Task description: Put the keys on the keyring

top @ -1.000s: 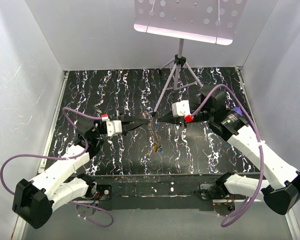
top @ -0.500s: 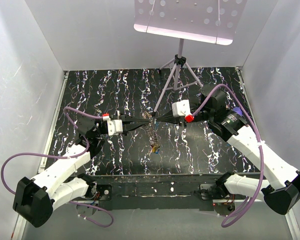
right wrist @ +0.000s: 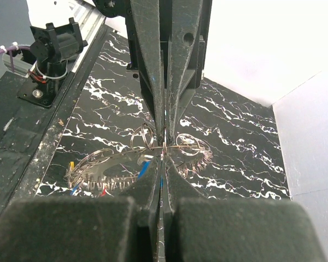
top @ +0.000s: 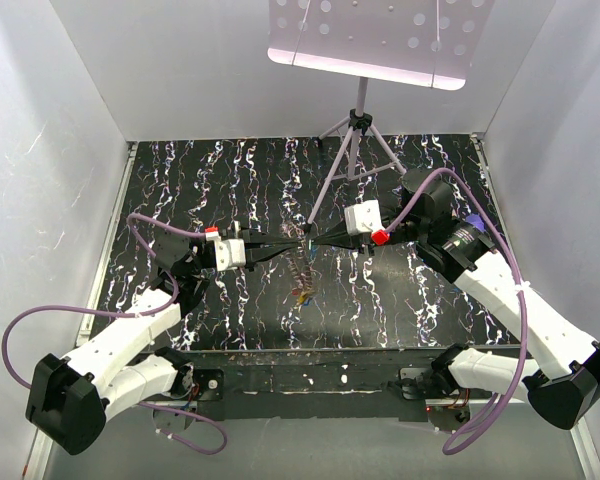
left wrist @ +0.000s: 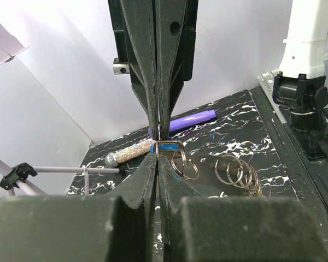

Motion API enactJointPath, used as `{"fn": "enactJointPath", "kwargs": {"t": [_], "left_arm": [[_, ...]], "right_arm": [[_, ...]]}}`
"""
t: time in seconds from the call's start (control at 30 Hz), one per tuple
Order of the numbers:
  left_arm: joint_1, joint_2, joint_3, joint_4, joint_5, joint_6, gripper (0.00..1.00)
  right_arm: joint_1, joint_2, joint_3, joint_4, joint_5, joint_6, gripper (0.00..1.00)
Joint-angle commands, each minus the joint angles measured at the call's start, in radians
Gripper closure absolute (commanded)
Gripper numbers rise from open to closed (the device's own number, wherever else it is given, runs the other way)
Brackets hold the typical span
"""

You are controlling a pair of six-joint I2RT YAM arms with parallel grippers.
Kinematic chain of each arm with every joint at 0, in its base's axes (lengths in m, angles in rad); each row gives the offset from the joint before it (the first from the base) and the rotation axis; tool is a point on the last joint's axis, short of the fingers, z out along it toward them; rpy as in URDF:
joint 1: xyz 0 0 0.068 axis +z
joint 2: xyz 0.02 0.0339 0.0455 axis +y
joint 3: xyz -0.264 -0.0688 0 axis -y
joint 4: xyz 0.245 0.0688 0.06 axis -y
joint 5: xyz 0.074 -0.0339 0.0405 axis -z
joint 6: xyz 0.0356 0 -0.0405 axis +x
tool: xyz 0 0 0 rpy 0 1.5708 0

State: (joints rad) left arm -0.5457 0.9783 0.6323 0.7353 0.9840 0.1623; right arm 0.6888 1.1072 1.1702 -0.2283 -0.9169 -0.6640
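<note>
Black marbled table (top: 180,180): your left gripper (top: 293,240) and right gripper (top: 319,238) meet tip to tip, both clenched on the keyring (top: 300,268), keys (top: 302,294) dangling

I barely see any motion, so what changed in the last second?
The right tool shifted very slightly, and the dangling bunch of keys and rings swung slightly left. Both tools stayed shut on it; the left arm held still.
</note>
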Motion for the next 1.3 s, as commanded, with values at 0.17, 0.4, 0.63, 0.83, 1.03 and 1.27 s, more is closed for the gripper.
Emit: {"fn": "enactJointPath", "kwargs": {"t": [0.17, 0.4, 0.63, 0.83, 1.03, 1.27], "left_arm": [[-0.003, -0.006, 0.009, 0.044, -0.002, -0.007, 1.00], [-0.003, -0.004, 0.007, 0.044, -0.002, -0.007, 1.00], [-0.003, -0.010, 0.009, 0.038, -0.001, -0.003, 1.00], [-0.003, -0.010, 0.009, 0.042, 0.002, -0.007, 1.00], [-0.003, -0.009, 0.010, 0.042, -0.002, -0.006, 1.00], [-0.003, -0.010, 0.009, 0.042, -0.002, -0.009, 1.00]], "right_arm": [[0.005, -0.001, 0.009, 0.038, -0.016, 0.007, 0.99], [0.005, -0.009, 0.011, 0.034, 0.016, 0.007, 0.99], [0.005, -0.009, 0.013, 0.018, 0.032, 0.000, 0.99], [0.005, -0.006, 0.014, 0.026, 0.021, -0.002, 0.99], [0.006, -0.004, 0.016, 0.018, -0.007, 0.000, 0.99], [0.011, 0.000, 0.016, 0.021, -0.025, 0.001, 0.99]]}}
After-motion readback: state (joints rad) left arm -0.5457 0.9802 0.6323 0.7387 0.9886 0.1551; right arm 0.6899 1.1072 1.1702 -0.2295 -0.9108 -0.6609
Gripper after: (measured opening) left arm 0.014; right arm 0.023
